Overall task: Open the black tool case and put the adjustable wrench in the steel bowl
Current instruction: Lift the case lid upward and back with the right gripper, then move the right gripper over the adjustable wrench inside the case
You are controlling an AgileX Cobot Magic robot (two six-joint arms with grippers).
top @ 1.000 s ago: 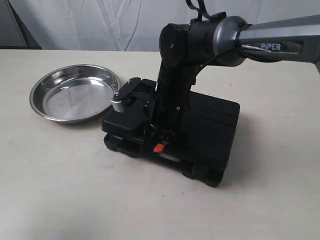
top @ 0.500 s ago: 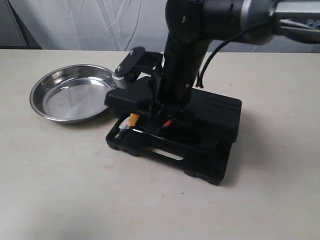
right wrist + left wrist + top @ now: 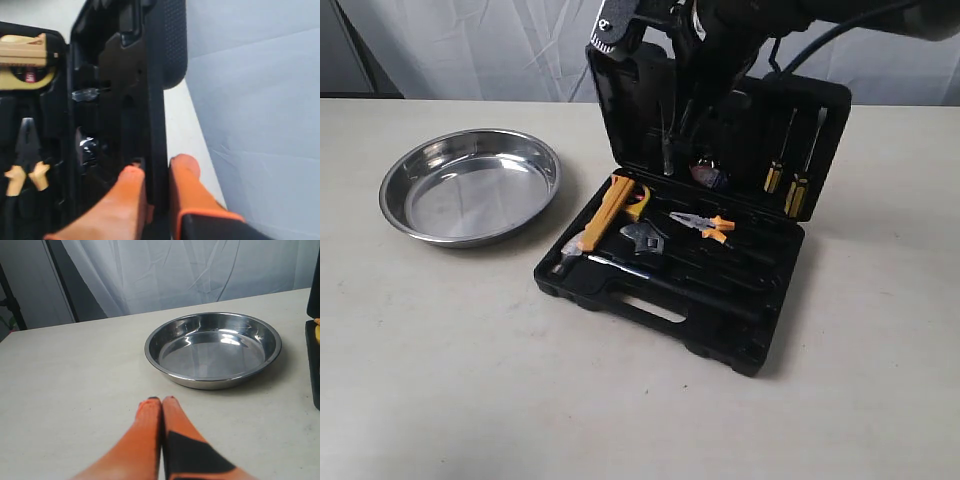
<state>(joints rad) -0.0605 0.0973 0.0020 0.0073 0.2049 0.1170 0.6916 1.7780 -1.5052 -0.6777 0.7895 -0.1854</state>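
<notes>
Lid point(image 3: 835, 110) is up on the tool case point(image 3: 740, 300), right gripper point(image 3: 157, 169) pinching its edge. Next: let go, then wrench point(image 3: 642, 240) into bowl point(image 3: 470, 195).

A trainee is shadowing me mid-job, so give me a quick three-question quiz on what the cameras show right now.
1. True or false: the wrench lies in the bowl.
2. What is the right pincer clamped on? A) the case lid B) the wrench C) the bowl
3. Fill in: the left pincer is ___ (open or shut).
Key: 1 false; 2 A; 3 shut.
</notes>
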